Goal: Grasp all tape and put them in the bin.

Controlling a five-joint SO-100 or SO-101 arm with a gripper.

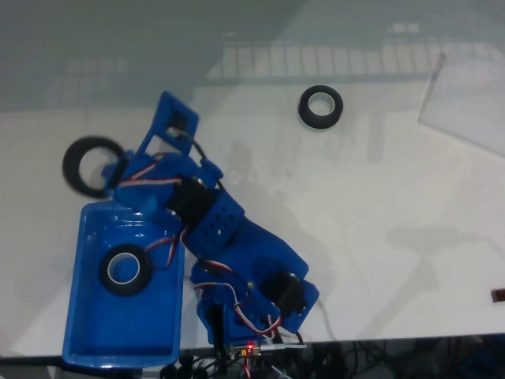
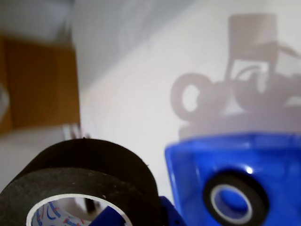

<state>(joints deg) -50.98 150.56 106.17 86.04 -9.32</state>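
My gripper is shut on one black tape roll, held just past the far left corner of the blue bin in the fixed view. The wrist view shows this roll close up at lower left, with a blue finger inside its pale core. A second tape roll lies flat inside the bin, which the wrist view shows at lower right with that roll in it. A third roll lies on the white table, far off to the upper right.
A clear plastic sheet lies at the table's upper right. A small dark object sits at the right edge. Cables hang along the table's front edge below the arm's base. A brown board stands at the left in the wrist view.
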